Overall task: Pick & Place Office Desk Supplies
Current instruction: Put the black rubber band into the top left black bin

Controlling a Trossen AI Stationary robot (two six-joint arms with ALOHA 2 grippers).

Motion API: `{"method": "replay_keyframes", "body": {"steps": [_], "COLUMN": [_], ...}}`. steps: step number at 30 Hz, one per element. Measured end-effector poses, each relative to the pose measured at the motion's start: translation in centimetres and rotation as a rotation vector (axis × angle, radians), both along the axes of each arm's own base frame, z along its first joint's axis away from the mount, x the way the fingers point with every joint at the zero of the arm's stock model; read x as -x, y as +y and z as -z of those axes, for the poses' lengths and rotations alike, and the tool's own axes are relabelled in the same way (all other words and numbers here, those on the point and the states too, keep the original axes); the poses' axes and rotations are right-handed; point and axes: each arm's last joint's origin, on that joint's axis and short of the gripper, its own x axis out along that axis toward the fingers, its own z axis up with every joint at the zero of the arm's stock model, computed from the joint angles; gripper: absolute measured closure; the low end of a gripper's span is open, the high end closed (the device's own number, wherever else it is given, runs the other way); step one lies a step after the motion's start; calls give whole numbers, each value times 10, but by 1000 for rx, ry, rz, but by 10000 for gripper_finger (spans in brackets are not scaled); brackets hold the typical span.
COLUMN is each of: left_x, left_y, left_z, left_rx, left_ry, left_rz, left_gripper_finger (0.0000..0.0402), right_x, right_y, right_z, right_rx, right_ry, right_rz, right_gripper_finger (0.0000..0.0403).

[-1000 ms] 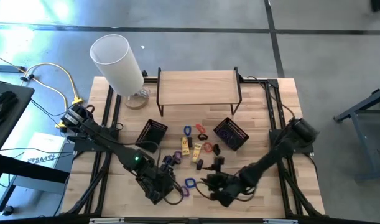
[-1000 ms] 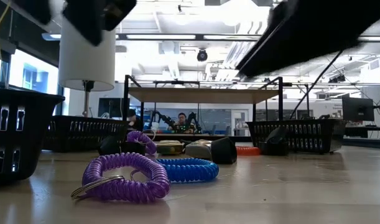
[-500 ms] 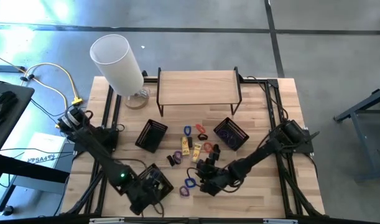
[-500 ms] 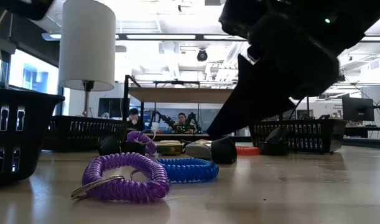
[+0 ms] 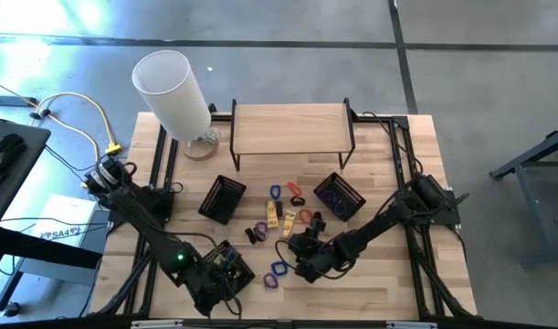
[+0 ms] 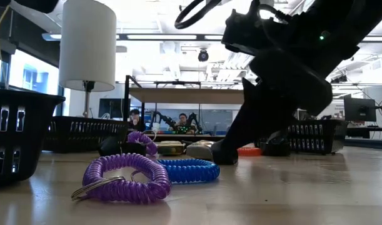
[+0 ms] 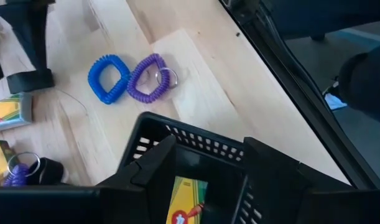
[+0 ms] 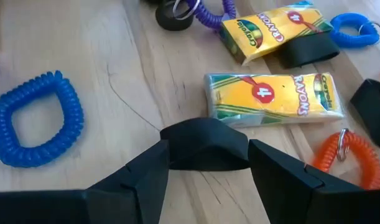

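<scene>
Small supplies lie mid-table: yellow crayon packets (image 8: 273,96), an orange coil band (image 8: 351,155), a blue coil band (image 6: 187,170) and a purple one (image 6: 119,178). My right gripper (image 5: 303,249) is down at the table by the pile, open. Its fingers stand at either end of a black clip-like piece (image 8: 205,146) that lies on the wood. My left gripper (image 5: 219,272) hangs open over a black basket (image 7: 196,140) at the near left. A yellow packet (image 7: 188,202) lies inside the basket, between the fingers and below them. My right gripper comes slanting down from the table's right, one fingertip (image 8: 155,162) at each end of the black piece's top (image 8: 205,134). I cannot tell whether they touch it. The piece rests on the table.
Two more black baskets (image 5: 222,196) (image 5: 340,196) stand to the left and right of the pile, the right one holding purple bands. A wooden shelf (image 5: 292,128) and a big white cylinder (image 5: 173,91) stand at the back. People sit in the room beyond (image 6: 181,122).
My right gripper has moved a little toward the far left, beside the pile, and come down at the black piece. My left arm has drawn back toward the near left, and the basket under its gripper now shows.
</scene>
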Motion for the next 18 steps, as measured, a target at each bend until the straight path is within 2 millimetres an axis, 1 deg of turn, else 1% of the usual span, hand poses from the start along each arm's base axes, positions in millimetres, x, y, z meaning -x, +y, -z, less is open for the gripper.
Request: {"method": "replay_keyframes", "body": {"steps": [3,10,15,18], "left_x": [-2,-2,-2,-2], "left_y": [1,1,1,1], "left_z": [0,0,0,0], "left_rx": [1,3,4,4], "left_ry": [-1,-1,-6,-3], "left_rz": [-6,-7,-2,2], "left_gripper_finger": [224,224,224,224], "right_x": [-1,-6,-12,-14], "right_y": [-3,-12,-14,-13], "right_z": [0,1,13,21], "right_rx": [4,-53,-83,-83], "right_ry": [5,34,51,66], "right_rz": [0,-1,-10,-24], "right_gripper_finger": [195,195,195,205]}}
